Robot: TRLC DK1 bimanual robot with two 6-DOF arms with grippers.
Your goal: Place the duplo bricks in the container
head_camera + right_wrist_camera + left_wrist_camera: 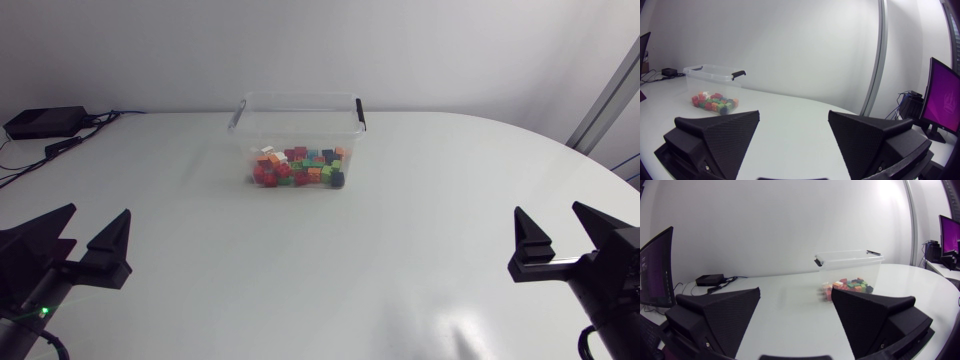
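Observation:
A clear plastic container (pixel 300 112) with black handle clips stands at the table's far middle. Several coloured duplo bricks (pixel 298 168) lie piled on its floor. My left gripper (pixel 85 235) hangs open above the near left edge of the table, far from the container, nothing between its fingers. At the near right edge my right gripper (pixel 560 232) is open and empty too. From the left wrist the container (pixel 850 260) with its bricks (pixel 847 286) lies ahead past the gripper (pixel 796 317). The right wrist view shows the container (pixel 715 77) and bricks (pixel 714 102) far ahead beyond the gripper (pixel 794 137).
A black box with cables (pixel 45 122) sits at the table's far left corner. The white tabletop (pixel 320 260) stretches bare between both grippers and the container.

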